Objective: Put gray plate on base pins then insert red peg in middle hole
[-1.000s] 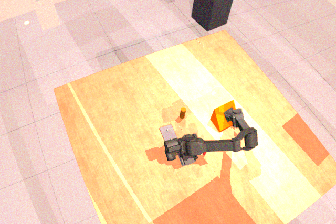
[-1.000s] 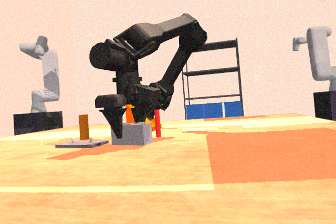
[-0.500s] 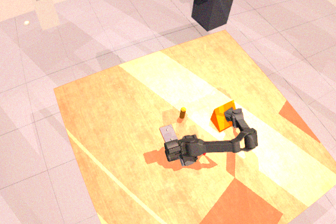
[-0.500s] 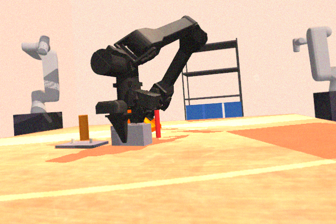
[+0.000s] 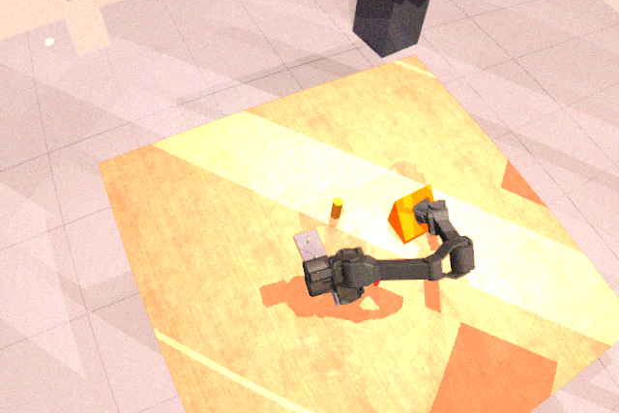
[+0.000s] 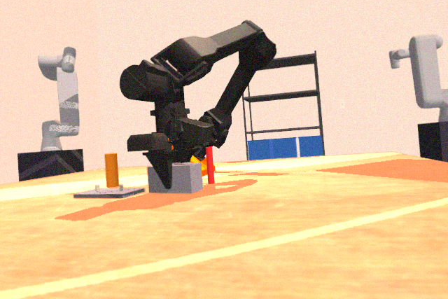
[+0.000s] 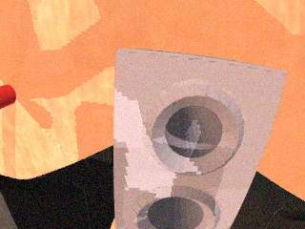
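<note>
Top, exterior and wrist views of a black arm (image 5: pixel 404 269) (image 6: pixel 224 44) working over a wooden table (image 5: pixel 224 198) (image 6: pixel 217 245). The gripper (image 5: pixel 344 280) (image 6: pixel 177 176) (image 7: pixel 174 152) is closed on the gray plate (image 6: pixel 191 178) (image 7: pixel 129 72), a thick block with its round holes facing up; in the wrist view, the dark fingers flank it at roughly eight and four o'clock. The plate is low at the table; whether its underside touches the wood is not certain. In the wrist view, two holes show, the nearer one cut by the frame's lower edge.

The base (image 5: pixel 306 243) (image 6: pixel 108 193) lies flat at nine o'clock from the plate in the exterior view, apart from it, its two pins (image 5: pixel 308 239) (image 6: pixel 121 187) exposed. The red peg (image 5: pixel 376 283) (image 6: pixel 210 165) (image 7: pixel 7 96) stands upright near the plate, at about two o'clock in the exterior view and toward ten o'clock in the wrist view. An orange cylinder (image 5: pixel 336 209) (image 6: pixel 111 171) stands at one o'clock from the base in the top view. Farther toward two o'clock, an orange wedge (image 5: pixel 405 221) (image 6: pixel 204 166) sits beside the arm's lower part, partly hidden by it.
</note>
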Available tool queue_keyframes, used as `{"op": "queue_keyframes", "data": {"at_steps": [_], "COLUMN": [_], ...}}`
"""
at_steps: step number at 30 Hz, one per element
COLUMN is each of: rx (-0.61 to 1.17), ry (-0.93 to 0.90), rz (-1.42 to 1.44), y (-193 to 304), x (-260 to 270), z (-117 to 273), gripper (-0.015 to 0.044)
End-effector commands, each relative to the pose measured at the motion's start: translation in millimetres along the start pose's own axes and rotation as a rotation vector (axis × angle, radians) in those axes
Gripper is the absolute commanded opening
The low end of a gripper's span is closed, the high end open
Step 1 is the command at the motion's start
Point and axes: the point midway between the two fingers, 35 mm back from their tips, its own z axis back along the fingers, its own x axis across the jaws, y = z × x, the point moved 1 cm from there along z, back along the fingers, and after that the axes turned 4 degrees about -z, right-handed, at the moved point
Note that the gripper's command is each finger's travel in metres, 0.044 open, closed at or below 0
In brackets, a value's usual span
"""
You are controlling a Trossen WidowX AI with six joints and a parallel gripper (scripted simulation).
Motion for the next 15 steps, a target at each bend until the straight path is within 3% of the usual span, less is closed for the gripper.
{"op": "queue_keyframes", "data": {"at_steps": [1,15], "rx": [-0.001,0.005], "ry": [0.008,0.010], "rz": [0.006,0.005], "y": [-1.3,-2.3], "x": [-3.7,-5.6], "z": [12.6,56.2], "gripper": [0.0000,0.0000]}}
